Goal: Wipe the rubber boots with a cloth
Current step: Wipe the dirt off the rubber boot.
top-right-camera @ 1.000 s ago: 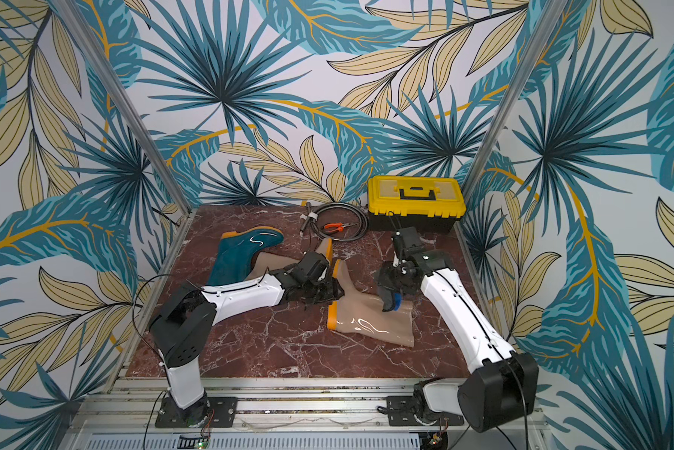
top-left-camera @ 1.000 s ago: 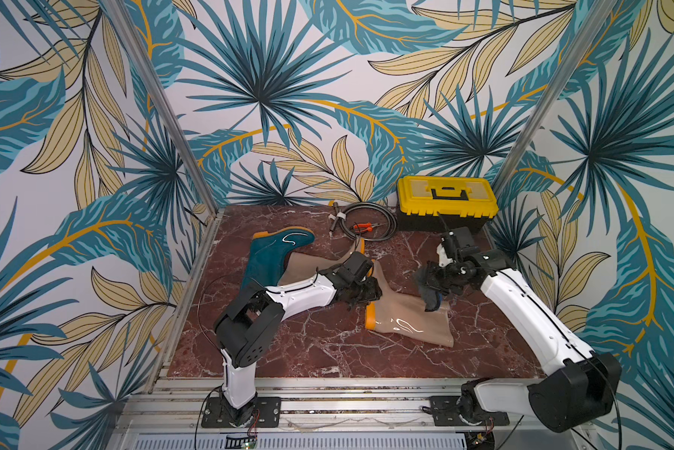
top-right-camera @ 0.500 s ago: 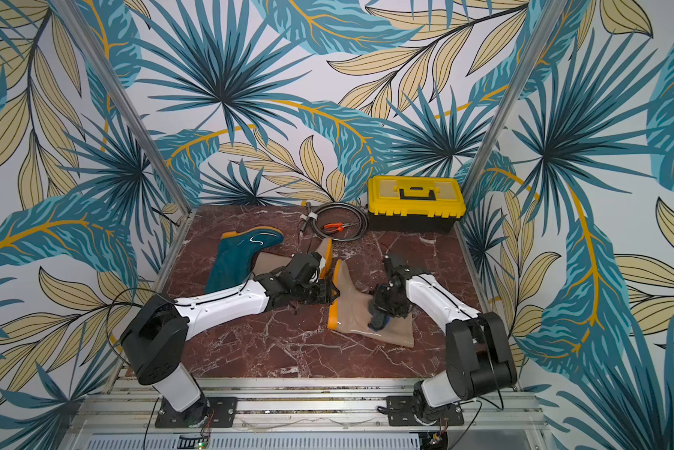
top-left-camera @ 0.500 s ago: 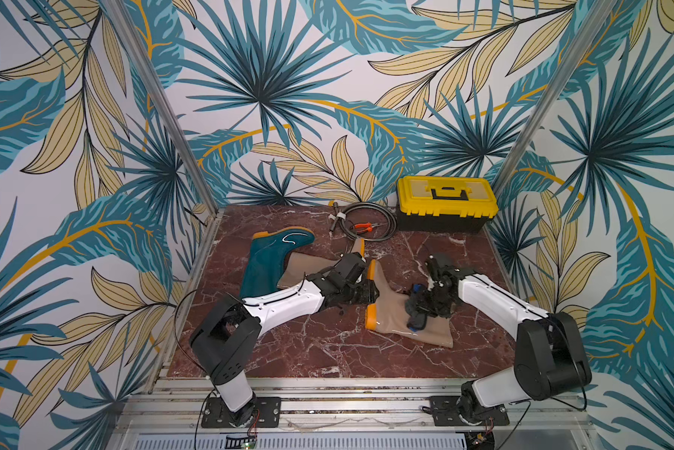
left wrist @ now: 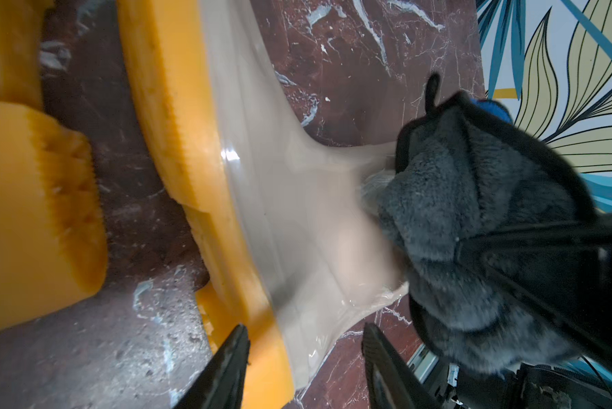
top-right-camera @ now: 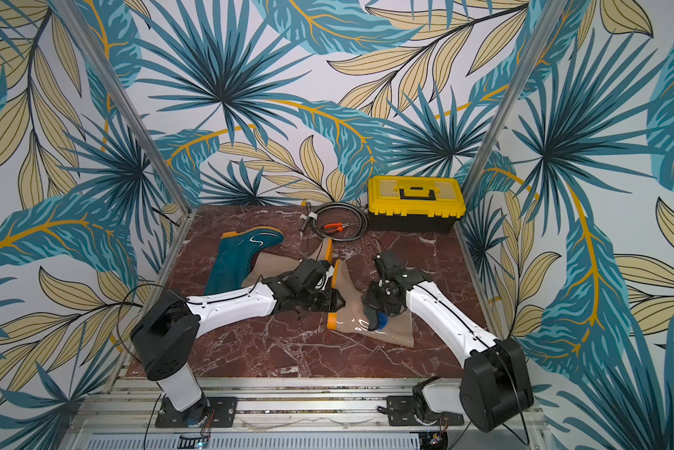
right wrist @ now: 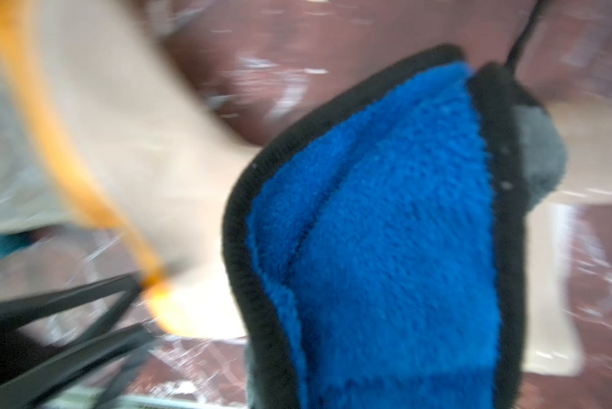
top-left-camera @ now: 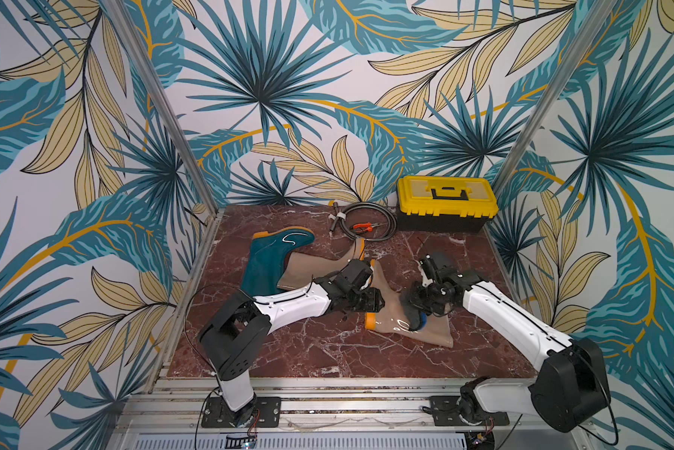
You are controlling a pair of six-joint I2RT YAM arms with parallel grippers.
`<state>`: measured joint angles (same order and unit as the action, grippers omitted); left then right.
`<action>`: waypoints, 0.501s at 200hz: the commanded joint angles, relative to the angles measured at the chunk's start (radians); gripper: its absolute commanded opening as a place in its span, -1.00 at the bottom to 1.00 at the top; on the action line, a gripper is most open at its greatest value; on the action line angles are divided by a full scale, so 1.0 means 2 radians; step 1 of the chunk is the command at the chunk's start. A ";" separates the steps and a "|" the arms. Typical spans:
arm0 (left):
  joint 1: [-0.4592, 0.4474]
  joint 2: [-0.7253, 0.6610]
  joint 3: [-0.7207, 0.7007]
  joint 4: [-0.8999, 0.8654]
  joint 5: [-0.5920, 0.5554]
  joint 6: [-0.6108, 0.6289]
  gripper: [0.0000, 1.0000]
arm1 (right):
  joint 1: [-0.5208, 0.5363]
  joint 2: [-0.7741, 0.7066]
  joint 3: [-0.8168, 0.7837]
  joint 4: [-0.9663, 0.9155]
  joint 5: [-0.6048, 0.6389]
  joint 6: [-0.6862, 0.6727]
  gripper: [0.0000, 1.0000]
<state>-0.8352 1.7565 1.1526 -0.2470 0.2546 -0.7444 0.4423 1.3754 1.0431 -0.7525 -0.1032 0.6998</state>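
Note:
Three rubber boots lie on the marble top: a teal one (top-left-camera: 273, 265), a beige one (top-left-camera: 312, 265) to its right, and a front beige boot (top-left-camera: 393, 323) on its side with an orange sole (left wrist: 177, 124). My left gripper (top-left-camera: 370, 303) is part open over that front boot's heel end. Both fingertips hover there, not gripping the boot. My right gripper (top-left-camera: 416, 311) is shut on the cloth (right wrist: 385, 230), which is blue on one side, grey on the other (left wrist: 474, 230) and black-edged. The cloth presses on the boot's ankle and hides the right fingers.
A yellow toolbox (top-left-camera: 446, 202) stands at the back right. A coiled cable with orange pliers (top-left-camera: 366, 226) lies beside it. Patterned walls and metal posts close in three sides, and an aluminium rail (top-left-camera: 327, 393) runs along the front edge.
My right gripper came down from beside the boot and carried the cloth onto its ankle, sliding toward the front. The left gripper stayed at the sole while its elbow shifted.

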 commanded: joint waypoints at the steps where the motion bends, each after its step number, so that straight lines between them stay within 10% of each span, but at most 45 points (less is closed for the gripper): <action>1: -0.001 0.017 -0.007 0.000 0.009 0.001 0.05 | 0.048 0.052 0.031 0.009 -0.012 0.027 -1.00; 45: -0.003 0.028 -0.005 0.000 0.007 -0.009 0.02 | 0.045 0.110 0.015 -0.014 0.012 0.002 -1.00; 100: -0.003 0.015 -0.018 0.000 0.002 -0.003 0.02 | -0.184 -0.004 -0.105 -0.045 0.005 -0.071 -1.00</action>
<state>-0.8368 1.7676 1.1503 -0.2192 0.2588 -0.7547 0.1684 1.4528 0.8776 -0.7277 -0.1341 0.6388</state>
